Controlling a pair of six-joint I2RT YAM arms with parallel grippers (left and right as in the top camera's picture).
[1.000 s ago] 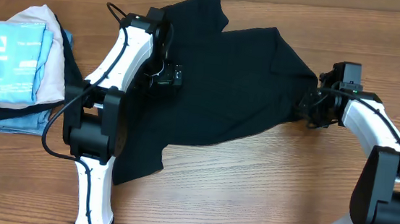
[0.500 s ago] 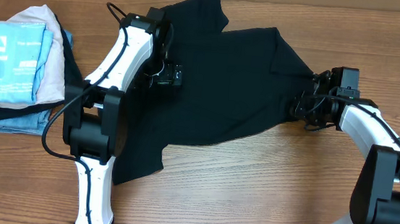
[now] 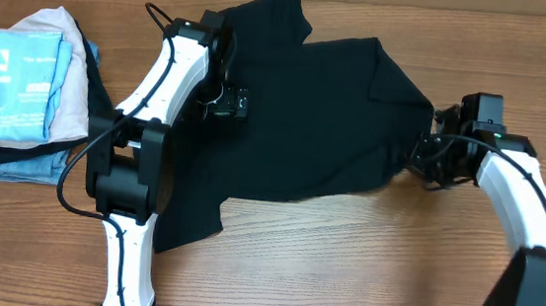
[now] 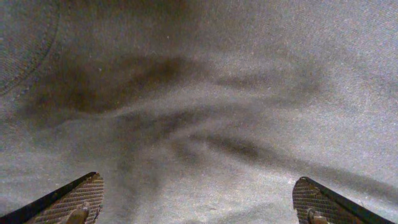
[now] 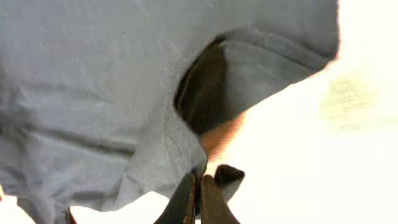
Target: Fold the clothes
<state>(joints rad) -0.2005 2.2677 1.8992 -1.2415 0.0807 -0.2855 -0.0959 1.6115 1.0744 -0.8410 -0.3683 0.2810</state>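
No readable text, even on blue garment (image 3: 12, 81).

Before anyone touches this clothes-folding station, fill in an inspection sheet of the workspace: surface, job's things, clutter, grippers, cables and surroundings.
Surface: wooden table, grain visible.
Job's things: black shirt spread out, rumpled, not yet folded; stack of folded clothes at the table's left edge.
Clutter: nothing seen.
Grippers: left gripper open, close over the shirt; right gripper shut on the shirt's right edge.
Cables: black cable looping off the left arm; wiring bunched at the right wrist.
Surroundings: nothing seen beyond the table.
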